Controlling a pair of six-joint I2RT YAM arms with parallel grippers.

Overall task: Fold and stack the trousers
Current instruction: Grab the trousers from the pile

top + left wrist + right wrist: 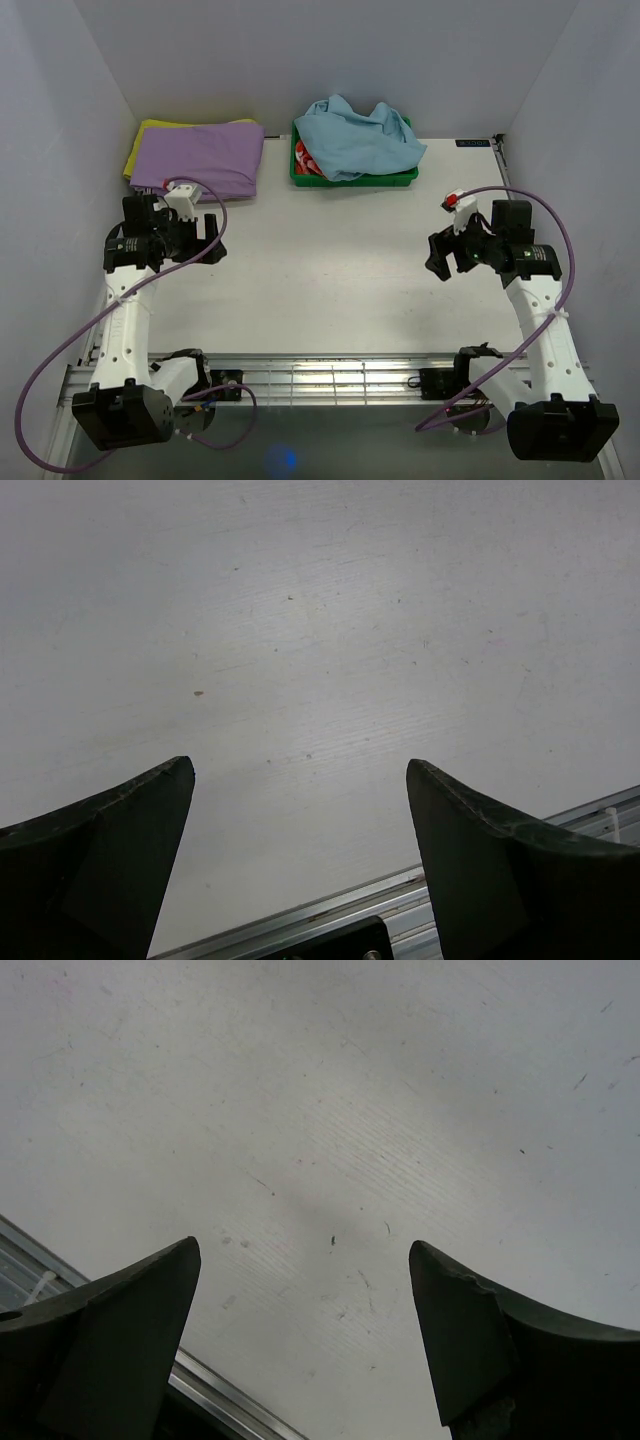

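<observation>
The trousers (360, 137) fill a green basket (380, 182) at twelve o'clock, with a purple garment (200, 158) at eleven. The left gripper (300, 770) and right gripper (305, 1248) gape empty.

From my remote station, the trousers (355, 135) showed as soft, matt sky-blue cloth, rumpled in a hard green plastic basket (352, 182) over a red-and-white patterned cloth (306, 160). The purple garment (200, 155) looked like smooth, matt fabric, lying on a yellow cloth (140, 150). The white surface (320, 630) I worked over was matt, finely grained and flecked with small scratches. The left gripper (298, 763) and right gripper (303, 1243) carried dull black plastic fingers (100, 860), one scuffed at its edge. The rail (320, 375) was bright ribbed metal, and the arm shells (125, 330) were white plastic.
</observation>
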